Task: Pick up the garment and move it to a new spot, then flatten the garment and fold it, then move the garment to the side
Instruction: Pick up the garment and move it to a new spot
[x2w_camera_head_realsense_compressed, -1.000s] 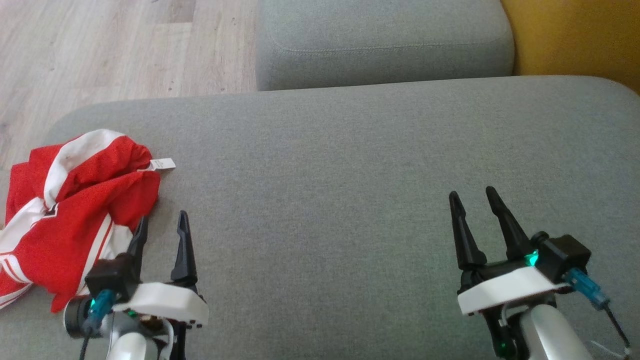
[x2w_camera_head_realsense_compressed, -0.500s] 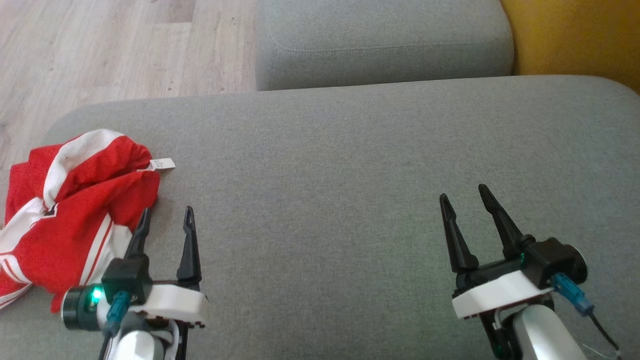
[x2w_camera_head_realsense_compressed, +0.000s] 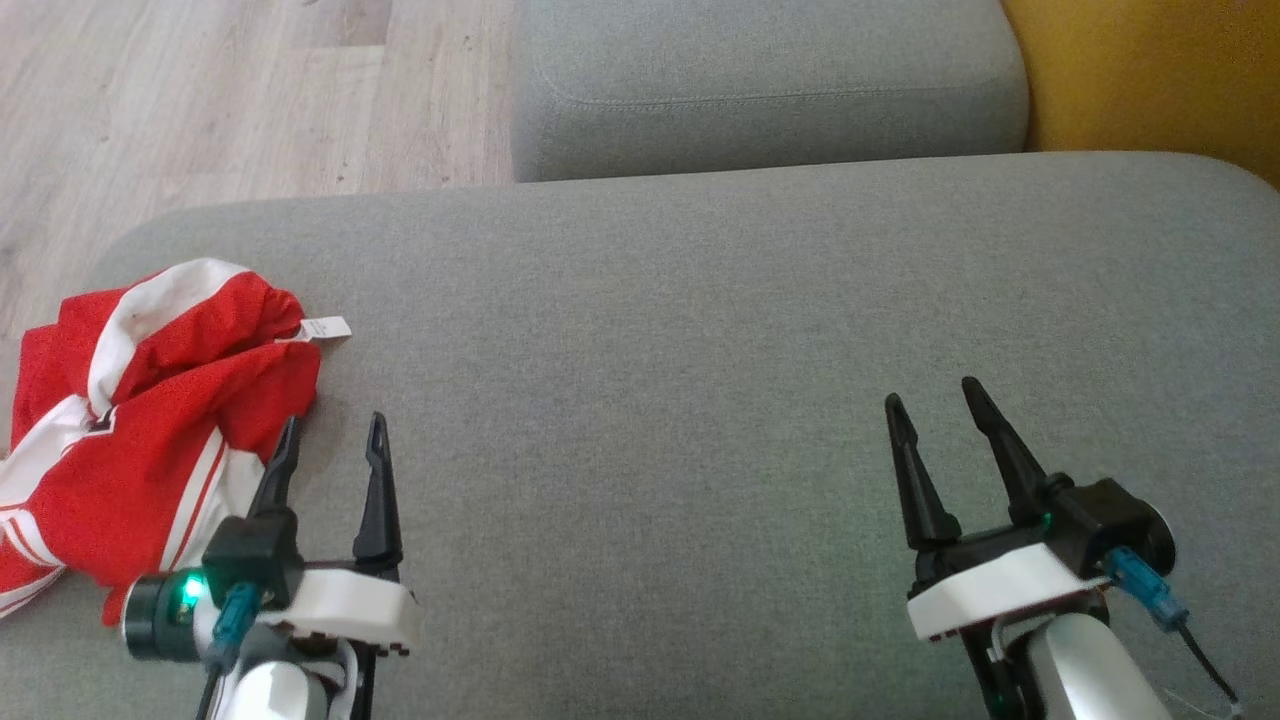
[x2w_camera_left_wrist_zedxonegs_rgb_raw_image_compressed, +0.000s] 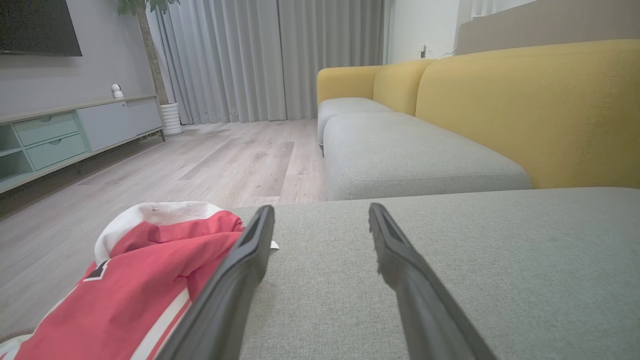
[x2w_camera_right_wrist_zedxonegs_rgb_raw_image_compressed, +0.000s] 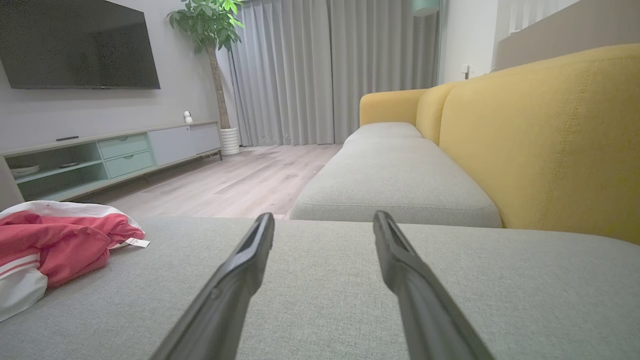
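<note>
The crumpled red-and-white garment (x2w_camera_head_realsense_compressed: 150, 420), at the left end of the grey sofa cushion (x2w_camera_head_realsense_compressed: 700, 330) just beside the left claw (x2w_camera_head_realsense_compressed: 333, 432), looks light and limp, probably best pinched at a raised fold; the 2 claws stand wide and empty, the right claw (x2w_camera_head_realsense_compressed: 930, 395) well apart.

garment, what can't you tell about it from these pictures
Head view: the garment is cut off by the left edge.
Left wrist view: a finger of the left hand covers its near side; contact unclear.
Tag: print too small to read.
Crumpled folds hide what kind it is.
</note>
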